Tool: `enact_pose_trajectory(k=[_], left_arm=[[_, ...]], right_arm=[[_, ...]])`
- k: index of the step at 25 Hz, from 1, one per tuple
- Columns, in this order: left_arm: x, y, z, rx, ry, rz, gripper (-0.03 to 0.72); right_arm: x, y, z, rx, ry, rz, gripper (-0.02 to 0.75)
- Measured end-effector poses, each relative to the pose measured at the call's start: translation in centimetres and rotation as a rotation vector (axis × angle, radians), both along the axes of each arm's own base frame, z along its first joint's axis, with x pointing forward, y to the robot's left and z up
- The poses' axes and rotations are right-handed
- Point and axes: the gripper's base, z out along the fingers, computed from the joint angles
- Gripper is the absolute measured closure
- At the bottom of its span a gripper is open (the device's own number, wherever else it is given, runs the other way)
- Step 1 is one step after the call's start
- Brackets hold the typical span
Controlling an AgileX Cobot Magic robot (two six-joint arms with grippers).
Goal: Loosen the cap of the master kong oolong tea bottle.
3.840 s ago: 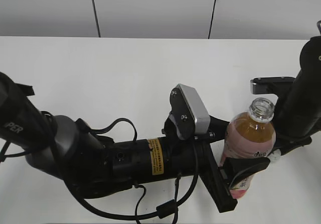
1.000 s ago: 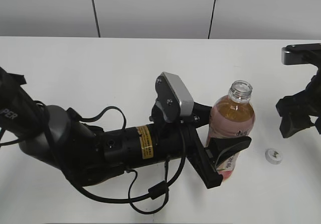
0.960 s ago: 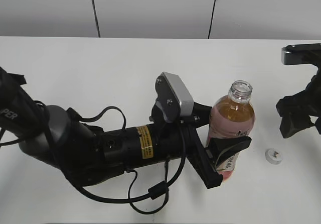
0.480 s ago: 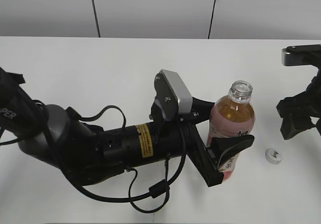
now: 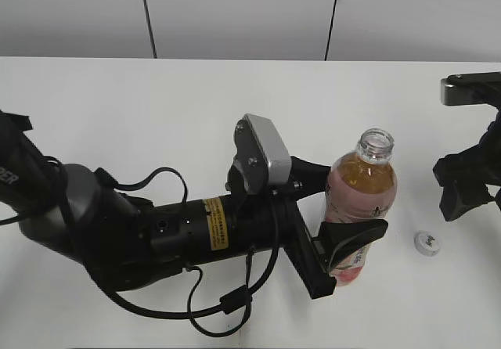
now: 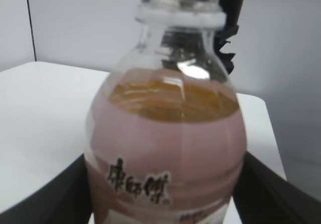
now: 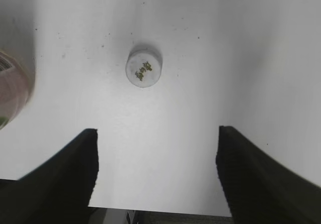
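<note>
The master kong oolong tea bottle (image 5: 362, 186) stands upright on the white table, its mouth open and bare. It fills the left wrist view (image 6: 165, 133). My left gripper (image 5: 344, 208) is shut on its pink label, with a black finger pressed on each side (image 6: 163, 196). The cap (image 5: 427, 242), white with a green mark, lies on the table to the right of the bottle. It also shows in the right wrist view (image 7: 144, 69). My right gripper (image 5: 463, 188) hangs open and empty above the table, up and to the right of the cap (image 7: 156, 176).
The white table (image 5: 156, 106) runs back to a grey panelled wall. My left arm (image 5: 156, 235) lies across the front left of the table with loose cables. The table's right edge lies close to my right gripper.
My left gripper carried the bottle leftward, then its arm eased slightly left. My right gripper drew away from the bottle neck to the right. The cap stays on the table.
</note>
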Motion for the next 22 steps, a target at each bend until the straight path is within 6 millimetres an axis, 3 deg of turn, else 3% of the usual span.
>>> enact_pose_trajectory(k=[12, 22], left_arm=[[-1.0, 2.6, -1.7, 0.075, 0.073, 0.028, 0.135], [-1.5, 7.6, 0.9, 0.076, 0.083, 0.137, 0.154]], right_arm=[[0.0, 0.0, 0.0, 0.0, 0.001, 0.002, 0.183], [-0.1, 0.0, 0.0, -0.002, 0.009, 0.004, 0.183]])
